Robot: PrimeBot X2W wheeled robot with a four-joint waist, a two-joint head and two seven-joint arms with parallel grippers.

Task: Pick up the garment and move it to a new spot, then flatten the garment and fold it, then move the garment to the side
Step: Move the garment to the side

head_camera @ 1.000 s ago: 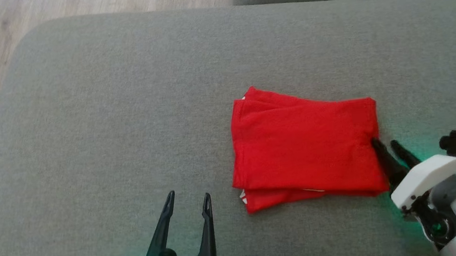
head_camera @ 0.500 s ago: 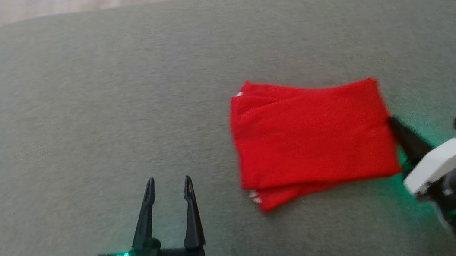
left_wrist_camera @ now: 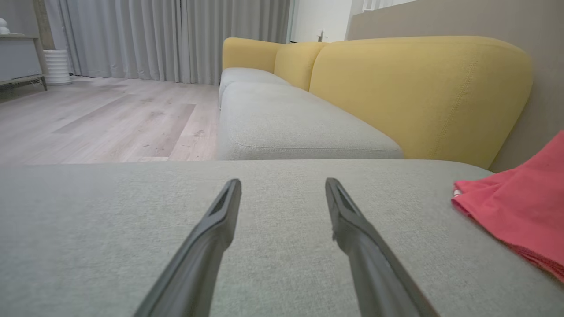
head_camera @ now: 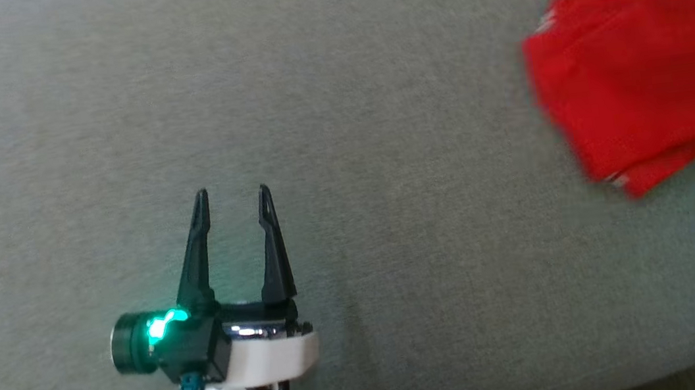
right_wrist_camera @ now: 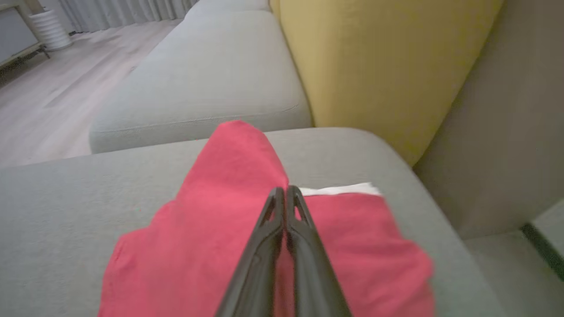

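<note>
Pinching the soft red folded garment point(head_camera: 644, 72), the right gripper point(right_wrist_camera: 286, 193) has its slim jaws pressed together, at the far right of the grey woven cushion point(head_camera: 382, 151). The left gripper point(head_camera: 232, 199) stands wide, empty.

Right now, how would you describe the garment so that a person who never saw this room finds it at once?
Find the wide grey seat cushion beside the yellow backrest. Toward its right side is a folded garment, pinched between the shut fingers of the right gripper. It is a bright red thing, with a little white at one edge.
</note>
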